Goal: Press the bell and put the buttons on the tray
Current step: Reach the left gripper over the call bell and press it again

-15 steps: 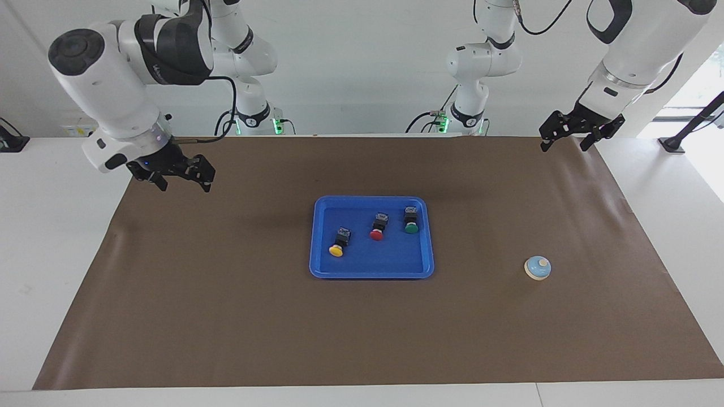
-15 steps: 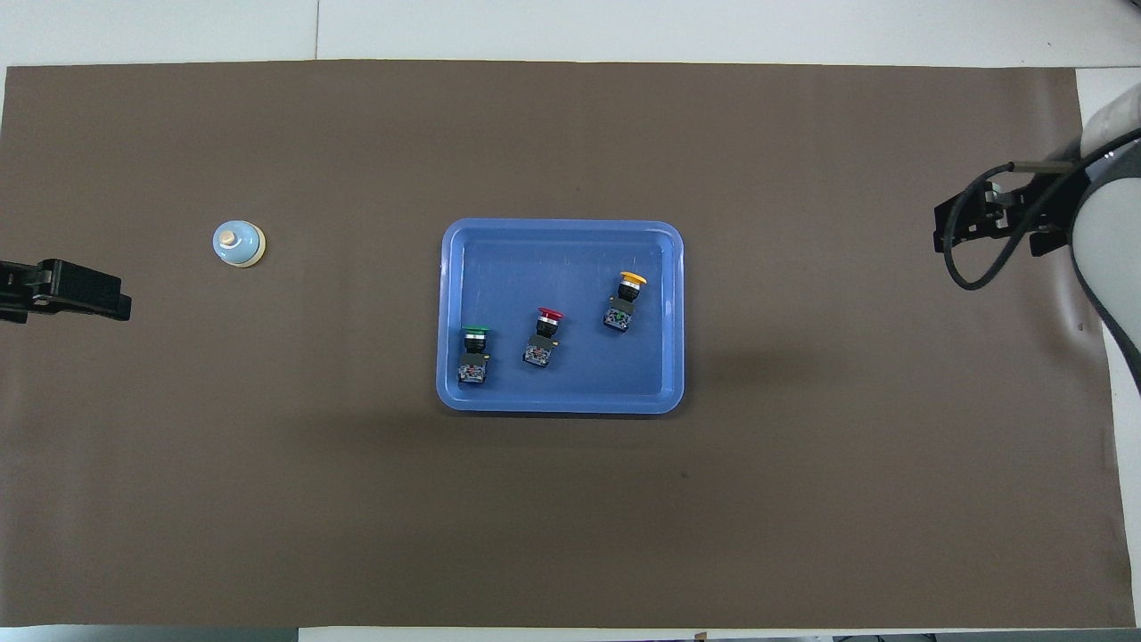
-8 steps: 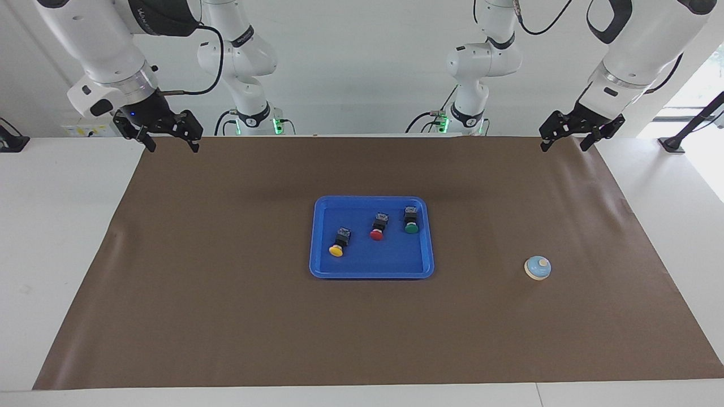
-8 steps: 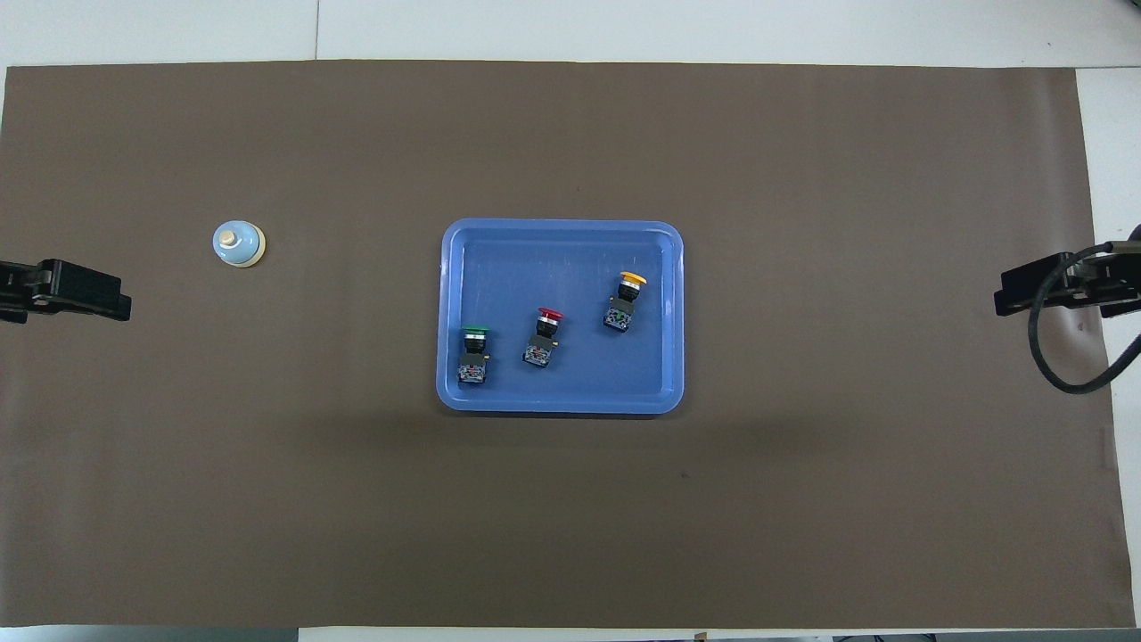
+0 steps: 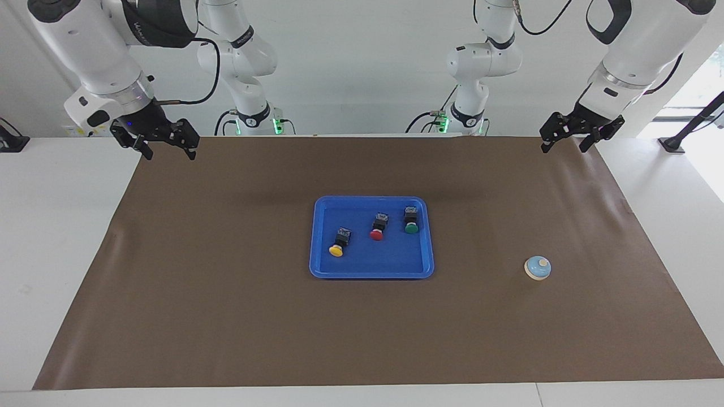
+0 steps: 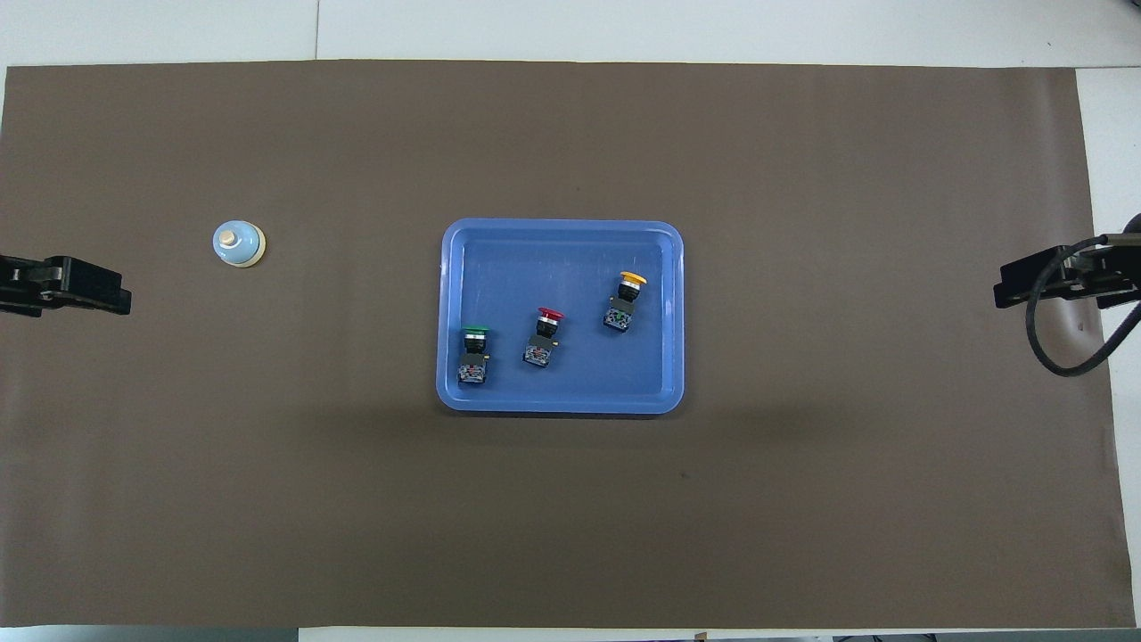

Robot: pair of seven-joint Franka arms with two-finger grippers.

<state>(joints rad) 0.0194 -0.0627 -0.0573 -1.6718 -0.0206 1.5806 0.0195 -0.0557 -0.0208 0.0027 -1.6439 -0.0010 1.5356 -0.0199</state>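
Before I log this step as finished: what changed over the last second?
The right gripper rose and pulled back from over the mat toward the table's edge at the right arm's end, holding nothing. The left gripper, bell, tray and three buttons stayed put.

Tray (image 5: 371, 272) bright blue, plain. Three buttons on it, black bodies: green cap (image 5: 411, 228), red cap (image 5: 376, 234), yellow cap (image 5: 336, 251). Bell (image 5: 537, 268) light blue dome, cream knob, cream base rim. Mat (image 5: 226, 316) plain dark brown, covers most of counter (image 5: 51, 226); counter white along edges and at corners. Arms white with black bands; left tool (image 5: 571, 139) black, right tool (image 5: 164, 147) black.
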